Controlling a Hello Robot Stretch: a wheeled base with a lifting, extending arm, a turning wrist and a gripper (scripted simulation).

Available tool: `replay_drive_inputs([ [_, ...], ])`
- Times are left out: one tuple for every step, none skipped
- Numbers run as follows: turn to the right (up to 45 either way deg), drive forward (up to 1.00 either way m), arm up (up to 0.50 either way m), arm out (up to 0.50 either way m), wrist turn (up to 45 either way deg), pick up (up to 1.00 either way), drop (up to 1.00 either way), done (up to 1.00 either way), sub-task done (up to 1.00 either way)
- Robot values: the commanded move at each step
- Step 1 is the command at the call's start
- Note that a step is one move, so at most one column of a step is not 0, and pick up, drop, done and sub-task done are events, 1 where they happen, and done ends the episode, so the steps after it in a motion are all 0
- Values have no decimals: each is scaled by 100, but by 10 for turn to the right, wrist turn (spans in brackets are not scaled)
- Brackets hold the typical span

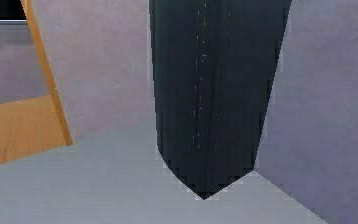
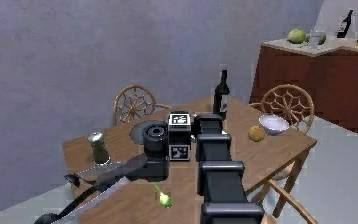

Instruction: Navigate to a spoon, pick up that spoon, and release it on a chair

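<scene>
A wooden dining table (image 2: 287,150) stands in the arm side view with two round-backed wooden chairs behind it, one (image 2: 139,103) at the middle and one (image 2: 289,103) at the right. My arm (image 2: 222,190) rises over the table. The gripper (image 2: 65,196) reaches left past the table's near-left corner, its thin fingers (image 2: 97,176) lying across the table edge and the floor. A pale grey streak lies at the lower finger's tip, so I cannot tell whether the gripper holds anything. A small yellow-green blob (image 2: 165,198) sits on the table beside the arm.
The table carries a dark bottle (image 2: 223,92), a pale bowl (image 2: 272,124), a round tan thing (image 2: 255,133), a dark round dish (image 2: 147,133) and a shaker with a silver top. A counter (image 2: 322,70) stands at the back right. Ahead, a tall dark panel (image 1: 222,90) stands close, with an orange door frame (image 1: 47,70) at the left.
</scene>
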Motion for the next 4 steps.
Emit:
replay_drive_inputs([
  [0,0,0,0,450,0,0,0,0],
  [0,0,0,0,420,0,0,0,0],
  [0,0,-30,0,0,0,0,0,0],
  [0,0,0,0,0,100,0,0,0],
])
